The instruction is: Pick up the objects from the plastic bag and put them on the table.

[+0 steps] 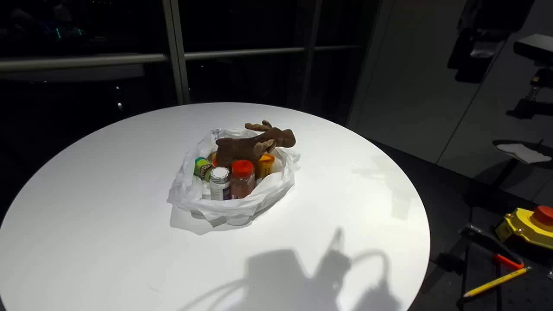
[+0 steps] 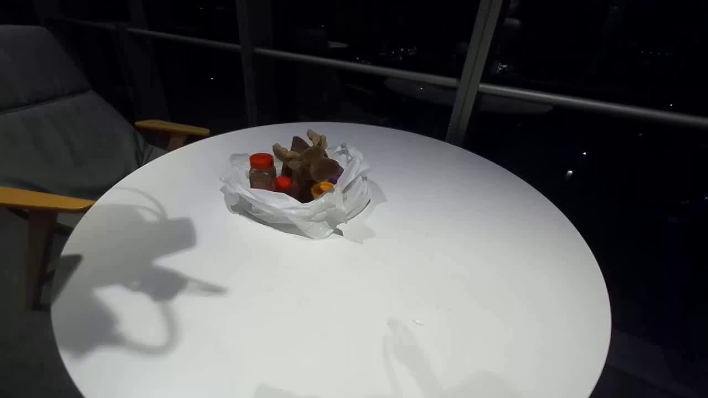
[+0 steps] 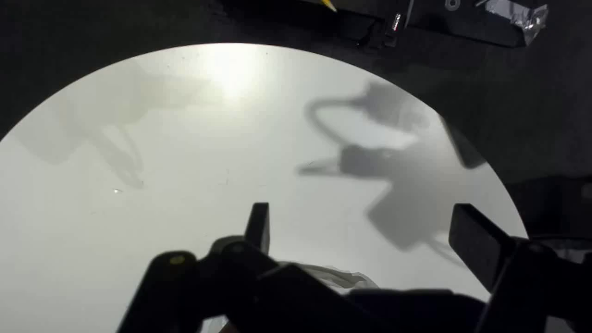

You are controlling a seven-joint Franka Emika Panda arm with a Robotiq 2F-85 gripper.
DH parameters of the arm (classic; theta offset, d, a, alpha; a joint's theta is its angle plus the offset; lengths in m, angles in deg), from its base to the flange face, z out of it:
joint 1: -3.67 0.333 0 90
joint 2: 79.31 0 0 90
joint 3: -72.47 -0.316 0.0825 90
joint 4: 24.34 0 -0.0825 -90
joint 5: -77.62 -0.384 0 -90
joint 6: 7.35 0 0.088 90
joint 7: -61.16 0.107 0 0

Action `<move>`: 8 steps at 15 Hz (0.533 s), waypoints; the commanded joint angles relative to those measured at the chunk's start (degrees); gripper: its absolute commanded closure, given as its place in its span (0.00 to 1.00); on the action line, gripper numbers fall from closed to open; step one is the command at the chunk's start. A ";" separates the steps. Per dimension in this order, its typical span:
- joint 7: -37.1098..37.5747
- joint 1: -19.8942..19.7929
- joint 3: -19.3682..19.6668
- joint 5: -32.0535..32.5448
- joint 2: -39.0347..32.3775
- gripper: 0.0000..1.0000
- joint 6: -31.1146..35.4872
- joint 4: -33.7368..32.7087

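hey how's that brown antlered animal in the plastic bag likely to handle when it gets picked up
The brown antlered animal has a matte, plush-looking surface, so it probably squashes a little and resists slipping. Its antlers stick out, so they might snag the plastic bag.

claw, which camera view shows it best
The wrist view: the claw is close up there, its two fingers spread wide apart, though the frame's bottom edge cuts it off. The first exterior view shows the claw only as a dark shape at the upper right, and the second doesn't show the claw itself, only what look like arm shadows on the table.
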 commanded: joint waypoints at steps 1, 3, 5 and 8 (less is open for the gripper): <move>0.17 0.36 0.31 0.17 0.00 0.00 -0.11 -0.36; 0.17 0.36 0.31 0.17 0.19 0.00 -0.12 -0.71; 0.17 0.36 0.31 0.17 0.20 0.00 -0.12 -0.73; 0.17 0.36 0.31 0.17 0.20 0.00 -0.12 -0.73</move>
